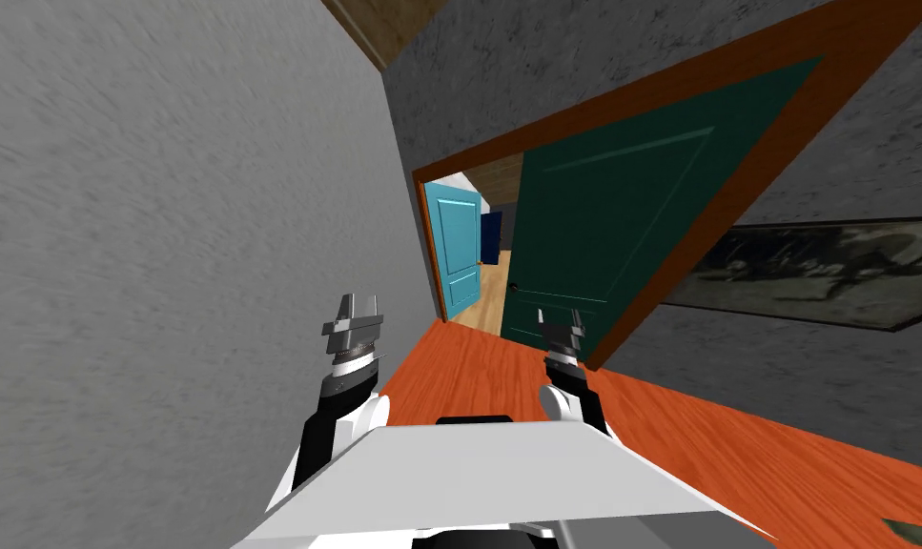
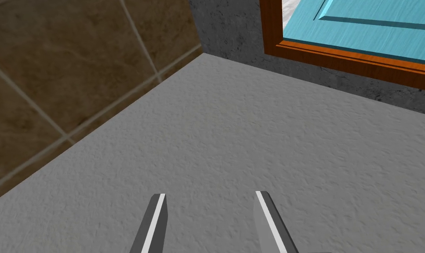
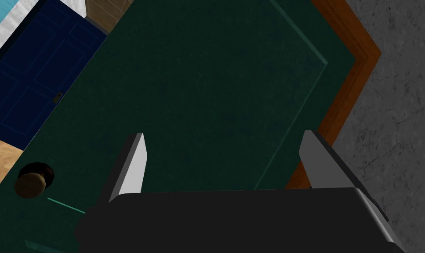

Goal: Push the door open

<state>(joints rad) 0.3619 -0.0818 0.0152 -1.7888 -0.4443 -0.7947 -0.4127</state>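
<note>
Green door [image 1: 621, 219] is standing ajar just ahead, so I am holding the right gripper [image 3: 223, 134] open and empty at its upper panel, aiming to push squarely near the knob [image 3: 31, 184], left gripper [image 2: 211, 219] idling open by the wall [image 1: 163, 238].

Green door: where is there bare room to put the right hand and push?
Free: the green door, bare between the knob and the brown frame, straight ahead of the open right gripper. The opening beside the knob edge looks tight for a hand. Crowded: the open left gripper faces the grey wall closely.
</note>
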